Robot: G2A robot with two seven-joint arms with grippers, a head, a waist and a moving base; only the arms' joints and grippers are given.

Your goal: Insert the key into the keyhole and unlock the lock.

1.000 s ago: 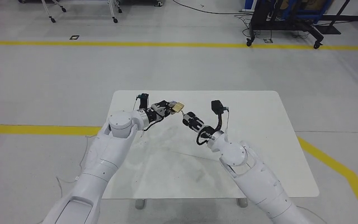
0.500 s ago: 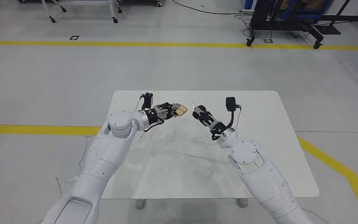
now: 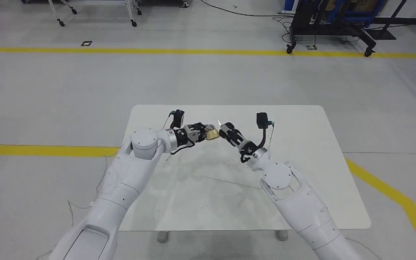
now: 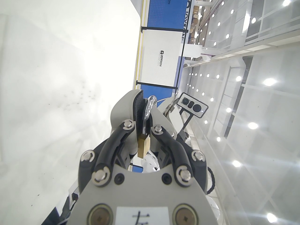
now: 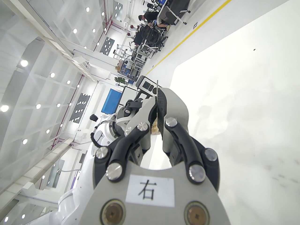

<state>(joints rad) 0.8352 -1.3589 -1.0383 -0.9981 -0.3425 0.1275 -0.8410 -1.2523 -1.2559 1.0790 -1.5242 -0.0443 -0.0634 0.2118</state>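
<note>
Lock (image 3: 210,133) hanging above tabletop (image 3: 312,195), toward 11 o'clock of tabletop centre, clamped between fingers of left hand (image 3: 202,132). Right hand (image 3: 225,132) hovering just beside lock, at its 3 o'clock, fingers pinching key (image 5: 157,85) edge-on. Key pointing past lock; contact with keyhole: cannot tell.

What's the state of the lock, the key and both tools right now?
lock: held off the table, shackle end clamped, brass body showing; locked or unlocked, cannot tell.
key: pinched edge-on, tip past the fingertips, close to the lock; inserted or not, cannot tell.
left tool: shut on lock.
right tool: shut on key.
</note>
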